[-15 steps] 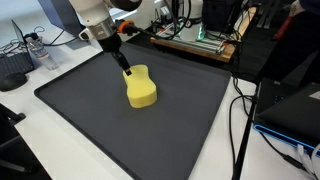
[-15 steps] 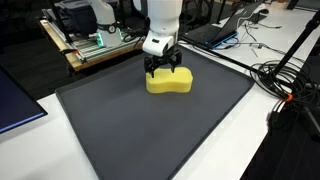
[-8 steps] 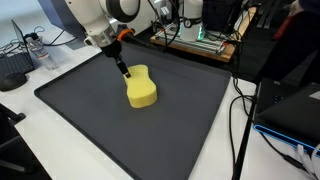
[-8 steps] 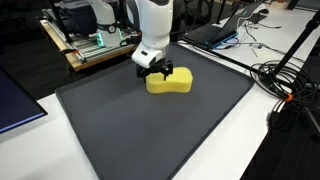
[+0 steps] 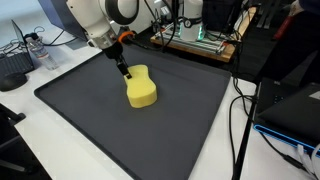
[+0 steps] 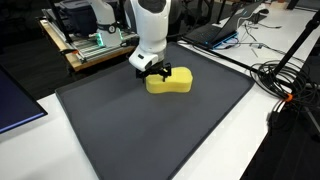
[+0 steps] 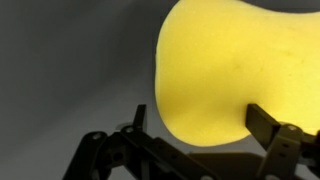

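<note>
- in an exterior view, my gripper hangs at one end of the yellow sponge, which lies on the dark mat.
- in an exterior view, my jaws are spread, low beside the sponge.
- wrist view: my fingers stand wide apart, gripping nothing, with the sponge's rounded end just ahead.

Free room: the black mat lies bare near, left and right of the yellow sponge, so there is wide passage there. The sponge is the only obstacle on the mat. The end effector is at its left end, fingers spread, and the arm above blocks the far-left approach. A wooden board with electronics lines the far edge. Cables crowd the bench right of the mat.
</note>
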{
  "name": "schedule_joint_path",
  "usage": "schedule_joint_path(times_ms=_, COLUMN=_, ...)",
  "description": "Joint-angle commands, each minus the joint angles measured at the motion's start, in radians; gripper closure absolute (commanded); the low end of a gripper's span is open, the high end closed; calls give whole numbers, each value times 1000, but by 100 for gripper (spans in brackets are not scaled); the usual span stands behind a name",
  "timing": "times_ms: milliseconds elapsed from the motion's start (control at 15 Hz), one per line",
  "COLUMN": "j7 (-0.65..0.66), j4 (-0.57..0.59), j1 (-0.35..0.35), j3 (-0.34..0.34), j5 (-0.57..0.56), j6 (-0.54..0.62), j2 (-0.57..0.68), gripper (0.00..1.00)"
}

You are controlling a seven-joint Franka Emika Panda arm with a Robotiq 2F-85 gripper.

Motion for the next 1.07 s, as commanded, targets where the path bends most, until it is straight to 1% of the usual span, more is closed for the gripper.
schedule_joint_path(times_ms=0, j7=-56, j4=-24, j1=-29, j3=25, j5=62, j6=42, j2=1, gripper=0)
schedule_joint_path(times_ms=467, j7=-221, j4=-101, j1=-76, j3=66, j5=146, j6=188, j2=-3, gripper=0)
schedule_joint_path(times_ms=800, j7=-327, j4=-172, j1=-134, j3=110, j5=263, j6=265, j2=-24, gripper=0)
schedule_joint_path(times_ms=1000, j7=-405, j4=-214, j1=-180, j3=140, j5=354, j6=308, j2=-45, gripper=0)
